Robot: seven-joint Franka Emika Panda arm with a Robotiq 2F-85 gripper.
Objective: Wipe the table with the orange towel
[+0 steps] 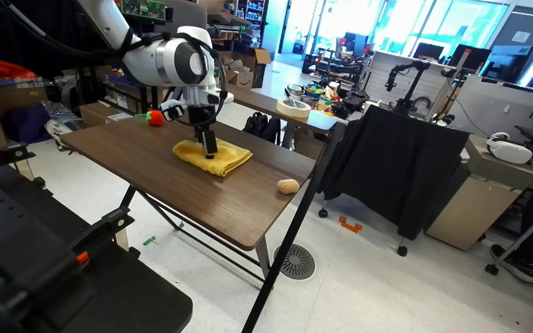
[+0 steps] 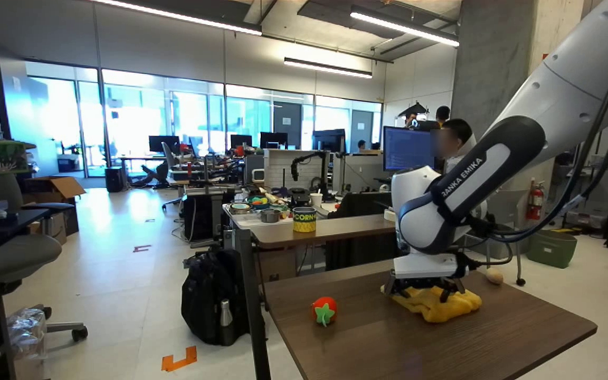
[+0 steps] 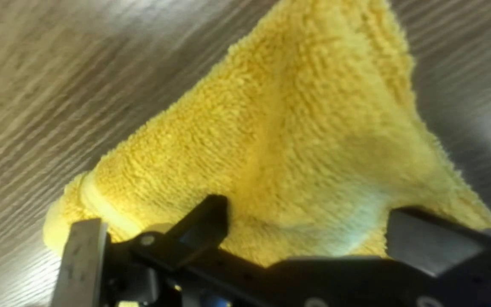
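While the jaws stand wide, a fuzzy yellow towel [image 3: 279,136] (folded, creased) lies on wood-grained tabletop [image 3: 66,94].

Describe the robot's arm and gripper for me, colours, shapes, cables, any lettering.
The arm is mostly white and rounded, with dark grey joint covers and black cables strapped along it. Its lettering reads RANKA EMIKA, the start hidden. The gripper is black, with two blocky fingers.

Yellow towel [image 1: 230,159], folded, on a brown table [image 1: 229,208].
The towel, plush in pile, lies within the edges of the wood-grained table, a soft ridge along its upper face in the wrist view; its layers, partly hidden, cannot be counted with certainty.
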